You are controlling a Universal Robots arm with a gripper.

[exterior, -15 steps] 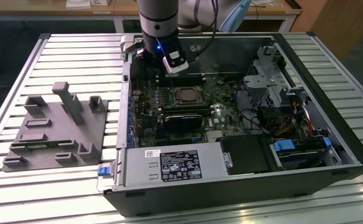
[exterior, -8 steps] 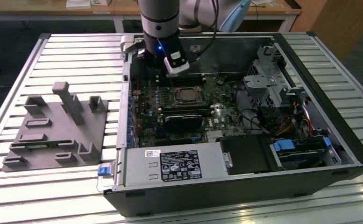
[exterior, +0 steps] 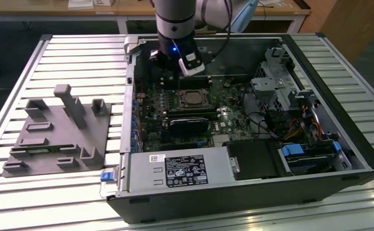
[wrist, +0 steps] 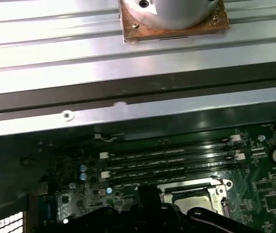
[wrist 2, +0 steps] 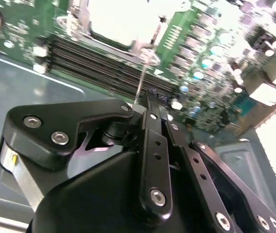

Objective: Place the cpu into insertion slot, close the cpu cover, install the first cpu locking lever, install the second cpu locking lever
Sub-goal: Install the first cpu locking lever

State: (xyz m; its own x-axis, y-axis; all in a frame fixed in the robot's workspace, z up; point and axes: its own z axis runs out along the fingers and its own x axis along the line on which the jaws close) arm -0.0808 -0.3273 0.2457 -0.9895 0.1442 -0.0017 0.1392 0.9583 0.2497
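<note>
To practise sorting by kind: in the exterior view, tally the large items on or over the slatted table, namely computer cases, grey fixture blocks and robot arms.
Computer case: 1
Grey fixture block: 1
Robot arm: 1
Total: 3

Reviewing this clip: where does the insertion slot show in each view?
Exterior view: insertion slot between two banks of memory slots.
Second wrist view: insertion slot, glaring bright, alongside the memory slots.
First wrist view: insertion slot, metal-rimmed, alongside the memory slots.
Shared landmark: the long black memory slots.
</note>
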